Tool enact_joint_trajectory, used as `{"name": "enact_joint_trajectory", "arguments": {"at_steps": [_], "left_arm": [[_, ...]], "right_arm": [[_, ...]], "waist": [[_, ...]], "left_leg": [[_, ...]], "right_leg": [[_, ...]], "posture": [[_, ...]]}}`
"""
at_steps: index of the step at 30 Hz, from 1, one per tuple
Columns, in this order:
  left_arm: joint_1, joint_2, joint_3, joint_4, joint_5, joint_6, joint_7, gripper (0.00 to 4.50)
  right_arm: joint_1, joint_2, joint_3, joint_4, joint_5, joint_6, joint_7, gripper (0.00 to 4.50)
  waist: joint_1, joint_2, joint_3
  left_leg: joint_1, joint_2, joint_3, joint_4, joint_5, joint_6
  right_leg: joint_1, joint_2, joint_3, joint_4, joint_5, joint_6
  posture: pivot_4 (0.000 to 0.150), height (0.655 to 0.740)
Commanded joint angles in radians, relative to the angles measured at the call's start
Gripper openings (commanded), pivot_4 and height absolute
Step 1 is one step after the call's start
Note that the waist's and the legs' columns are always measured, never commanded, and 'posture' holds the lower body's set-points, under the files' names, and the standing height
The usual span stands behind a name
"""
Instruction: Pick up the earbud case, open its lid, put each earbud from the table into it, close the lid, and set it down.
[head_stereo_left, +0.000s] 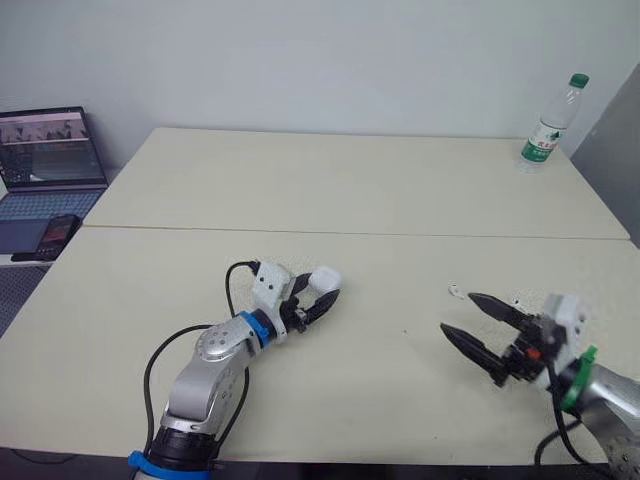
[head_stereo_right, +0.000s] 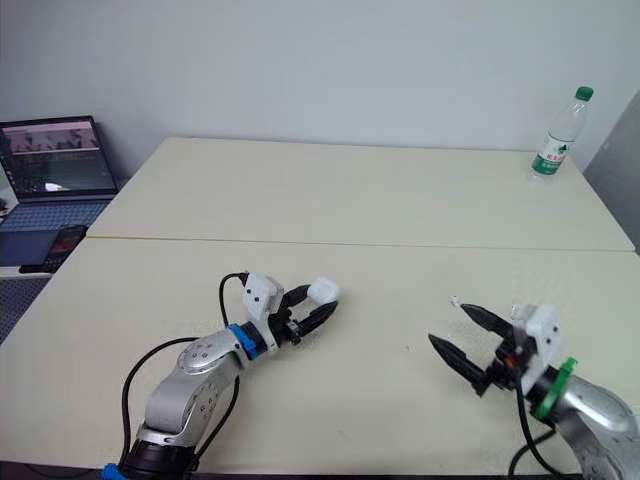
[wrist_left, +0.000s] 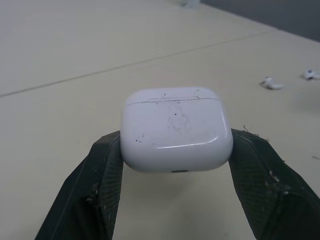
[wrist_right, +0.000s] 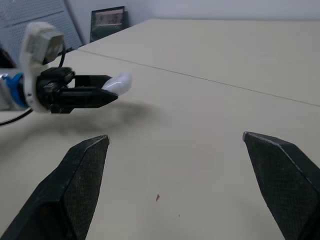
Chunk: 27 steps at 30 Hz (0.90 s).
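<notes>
Wide cream bench (head_stereo_left: 350, 200) under a pale wall (head_stereo_left: 300, 60); open laptop (head_stereo_left: 50, 165) off its left edge, clear plastic bottle (head_stereo_left: 553, 122) at its far right corner. Near the bench's middle, left tool (head_stereo_left: 322, 298) clamps the white rounded earbud case (wrist_left: 176, 130); right tool (head_stereo_left: 457, 312) gapes beside two tiny white earbuds (head_stereo_left: 455, 291).

Left arm (head_stereo_left: 205, 365): silver-grey shell, blue wrist ring (head_stereo_left: 258, 325), white camera box (head_stereo_left: 268, 283), looping black cable (head_stereo_left: 150, 375). Right arm (head_stereo_left: 612, 392): same grey, green ring (head_stereo_left: 573, 375), white box (head_stereo_left: 566, 312), small red spot (head_stereo_left: 533, 352), second black lead (head_stereo_left: 541, 450). Fingers (wrist_left: 85, 195) black, tapered, woven-textured, frayed edges.
</notes>
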Motion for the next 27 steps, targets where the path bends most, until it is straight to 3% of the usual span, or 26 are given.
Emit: {"name": "enact_joint_trajectory", "arguments": {"at_steps": [1,5,14,17,26,27], "left_arm": [[-0.047,-0.019,-0.029,0.018,-0.031,-0.096,-0.091,2.74],[-0.127,-0.018,-0.07,0.131,-0.009,-0.201,-0.201,2.74],[-0.294,-0.015,-0.144,0.383,0.066,-0.486,-0.416,2.74],[-0.326,-0.013,-0.156,0.443,0.097,-0.567,-0.445,2.74],[-0.345,-0.026,-0.153,0.495,0.145,-0.657,-0.421,2.74],[-0.342,-0.026,-0.153,0.493,0.146,-0.656,-0.416,2.74]], "right_arm": [[-0.082,-0.01,0.015,-0.078,0.172,0.182,-0.124,4.5],[-0.247,-0.024,0.034,-0.038,0.45,0.397,-0.287,4.5],[-0.629,-0.091,0.174,0.299,0.896,0.749,-0.63,4.5],[-0.703,-0.088,0.218,0.362,0.988,0.762,-0.711,4.5],[-0.782,-0.083,0.292,0.437,1.11,0.732,-0.858,4.5],[-0.782,-0.084,0.295,0.438,1.114,0.729,-0.863,4.32]], "waist": [[0.001,0.0,0.0],[0.0,-0.001,0.001],[0.0,-0.005,0.003],[0.0,-0.005,0.003],[0.0,-0.005,0.003],[0.0,-0.005,0.003]], "left_leg": [[0.0,0.0,0.0,0.0,0.0,0.0],[-0.001,-0.002,0.001,0.0,0.0,0.0],[-0.007,-0.002,0.0,0.0,0.0,0.0],[-0.02,-0.002,0.0,0.002,0.0,0.001],[-0.022,-0.002,-0.001,0.002,0.0,0.001],[-0.022,-0.002,-0.001,0.002,0.0,0.001]], "right_leg": [[0.0,0.0,0.0,0.0,0.0,0.0],[0.0,0.0,0.001,-0.001,0.001,0.001],[-0.004,0.0,0.0,-0.004,0.003,-0.002],[-0.017,0.001,0.0,-0.001,0.004,-0.001],[-0.018,-0.001,0.0,-0.003,0.004,-0.001],[-0.018,-0.001,0.0,-0.002,0.004,-0.001]], "posture": [[0.15,0.74],[0.15,0.74],[0.15,0.74],[0.15,0.74],[0.15,0.74],[0.15,0.74]]}}
